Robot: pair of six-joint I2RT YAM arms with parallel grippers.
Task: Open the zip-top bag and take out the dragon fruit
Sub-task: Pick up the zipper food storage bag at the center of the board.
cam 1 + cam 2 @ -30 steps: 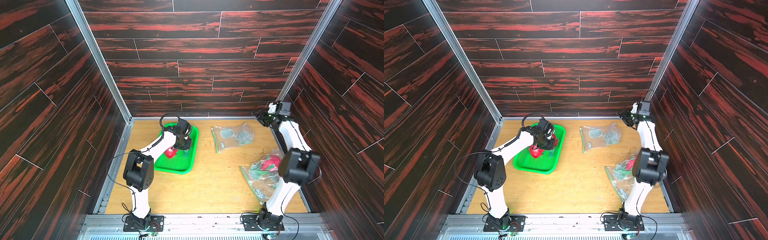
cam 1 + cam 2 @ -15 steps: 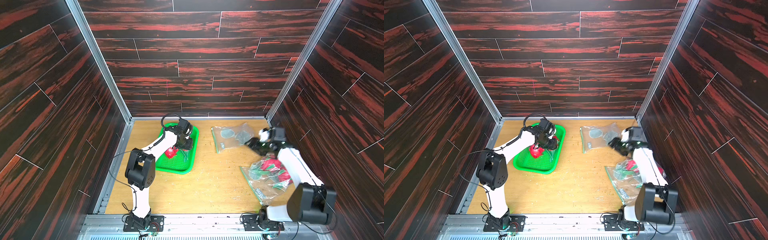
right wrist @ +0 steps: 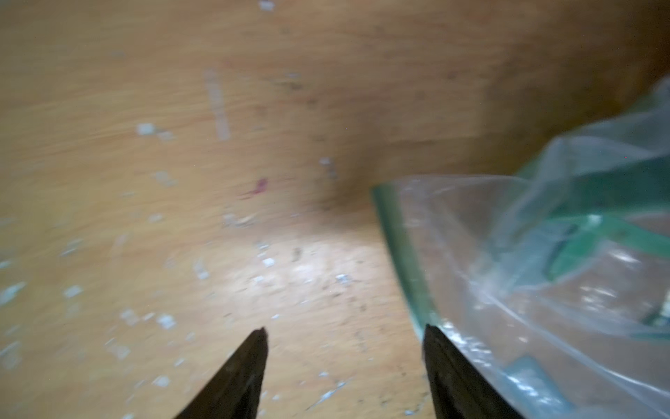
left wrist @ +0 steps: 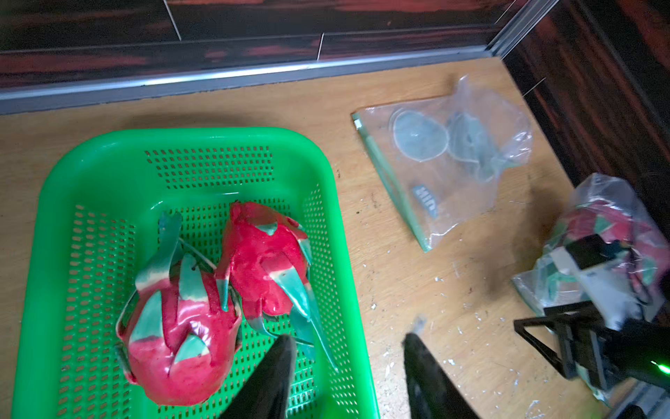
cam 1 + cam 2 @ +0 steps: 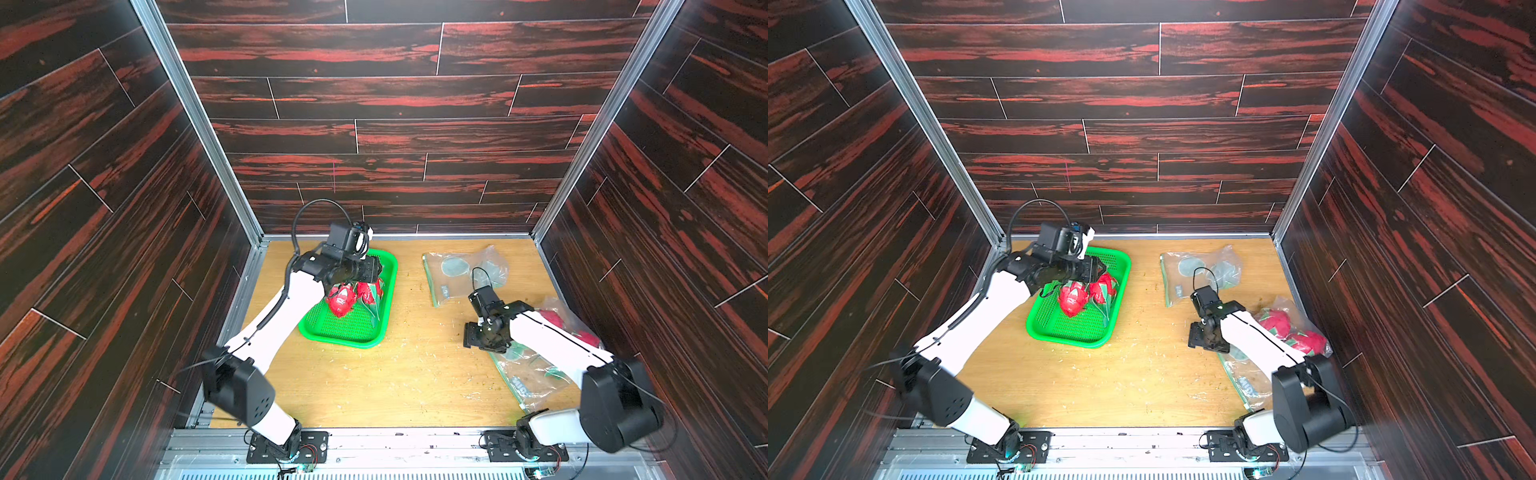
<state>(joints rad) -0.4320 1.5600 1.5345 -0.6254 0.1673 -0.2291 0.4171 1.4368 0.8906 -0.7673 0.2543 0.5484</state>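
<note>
Two clear bags lie on the wooden table (image 5: 374, 386) around the right gripper (image 5: 476, 338). A flattened empty bag (image 5: 461, 270) is well beyond it toward the back wall. The bulging zip-top bag (image 5: 536, 374) is immediately beside it and partly hidden under the right arm in both top views. Pale flakes are scattered over the bare wood below this gripper. A green perforated basket (image 4: 181, 139) sits under the left gripper (image 4: 348, 339), whose arm covers the basket's far end in both top views. The left gripper's jaws stand moderately apart and hold nothing. One of its fingertips hovers over the basket floor next to a green scale, the other past the basket's rim over the table. The right gripper's jaws are spread wide with only bare wood between them. In the right wrist view one finger (image 3: 453, 370) overlaps the bag's green zip strip, though blur hides whether they touch. Two dragon fruit (image 4: 177, 337) lie touching each other in the basket just ahead of the left gripper's fingertips. They are glossy red with pointed teal-green scales, pale where these meet the red. Two more dragon fruit (image 5: 1276, 322) are inside the zip-top bag, behind the right gripper alongside its forearm, red showing through crumpled plastic.
</note>
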